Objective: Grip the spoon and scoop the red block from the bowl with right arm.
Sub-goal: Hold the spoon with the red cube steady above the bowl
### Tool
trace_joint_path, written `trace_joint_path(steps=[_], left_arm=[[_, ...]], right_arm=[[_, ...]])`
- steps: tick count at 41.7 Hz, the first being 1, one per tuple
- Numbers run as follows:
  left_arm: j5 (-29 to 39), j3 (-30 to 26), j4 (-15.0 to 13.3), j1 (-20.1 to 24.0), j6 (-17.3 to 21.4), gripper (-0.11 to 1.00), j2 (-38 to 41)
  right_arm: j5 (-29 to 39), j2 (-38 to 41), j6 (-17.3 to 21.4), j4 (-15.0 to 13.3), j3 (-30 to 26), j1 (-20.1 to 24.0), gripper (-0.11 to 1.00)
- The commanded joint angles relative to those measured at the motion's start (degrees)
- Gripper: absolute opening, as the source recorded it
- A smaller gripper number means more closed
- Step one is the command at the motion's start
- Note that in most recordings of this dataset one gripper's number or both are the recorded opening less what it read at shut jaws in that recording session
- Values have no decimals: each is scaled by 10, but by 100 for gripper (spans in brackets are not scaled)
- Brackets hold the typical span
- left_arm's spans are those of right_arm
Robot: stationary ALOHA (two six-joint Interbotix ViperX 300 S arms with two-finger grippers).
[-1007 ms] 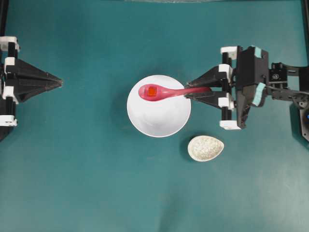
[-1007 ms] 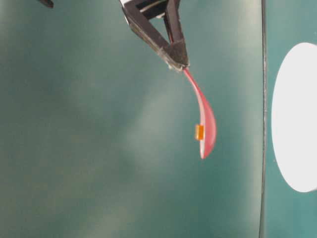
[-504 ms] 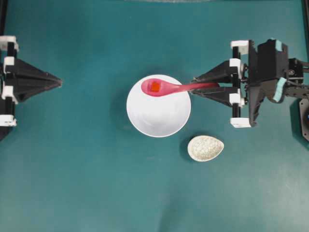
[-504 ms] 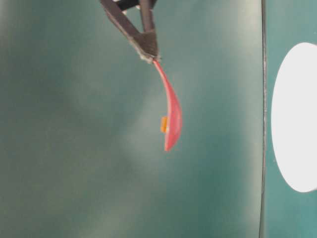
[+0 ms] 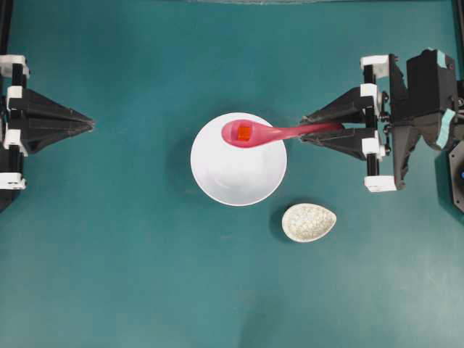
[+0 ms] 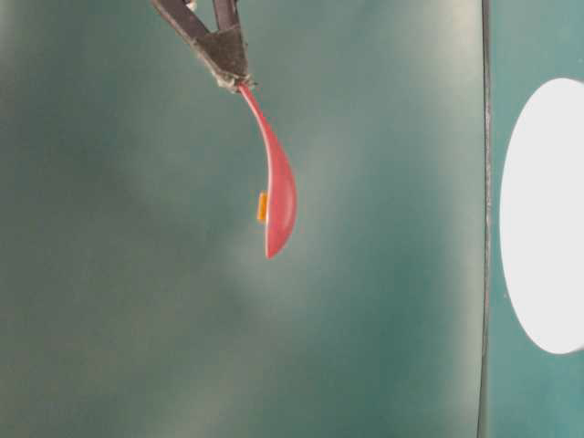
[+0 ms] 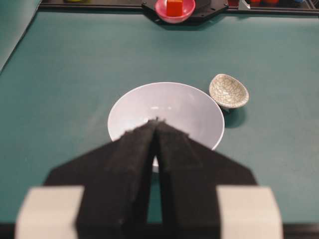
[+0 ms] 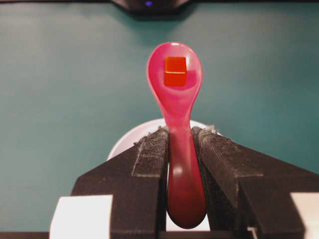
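Note:
My right gripper (image 5: 304, 129) (image 8: 180, 130) is shut on the handle of the magenta-pink spoon (image 5: 272, 133) (image 8: 175, 94), held level in the air. The red block (image 5: 244, 132) (image 8: 175, 70) sits in the spoon's scoop, above the upper right part of the white bowl (image 5: 232, 177). In the table-level view the spoon (image 6: 277, 192) hangs from the gripper (image 6: 230, 80) with the block (image 6: 262, 206) at its side. The bowl (image 7: 199, 112) looks empty in the left wrist view. My left gripper (image 5: 91, 125) (image 7: 156, 122) rests shut at the far left, holding nothing.
A small speckled off-white oval dish (image 5: 309, 222) (image 7: 228, 91) sits on the teal table, right of and below the bowl. The right arm's body (image 5: 428, 101) fills the right edge.
My right gripper has drawn back to the right and risen, carrying the spoon with the red block from the bowl's middle toward its upper right rim. The left arm has not moved.

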Motion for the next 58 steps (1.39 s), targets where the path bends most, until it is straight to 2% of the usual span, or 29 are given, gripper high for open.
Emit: trace_joint_path(steps=[1,58], left_arm=[[-1,-16,1,2,-1,0,2],[15,-18,2,2,-1,0,-13]], right_arm=[[-2,-5,1,2,-18,1,24],[4,13,1,1,-22,1,24]])
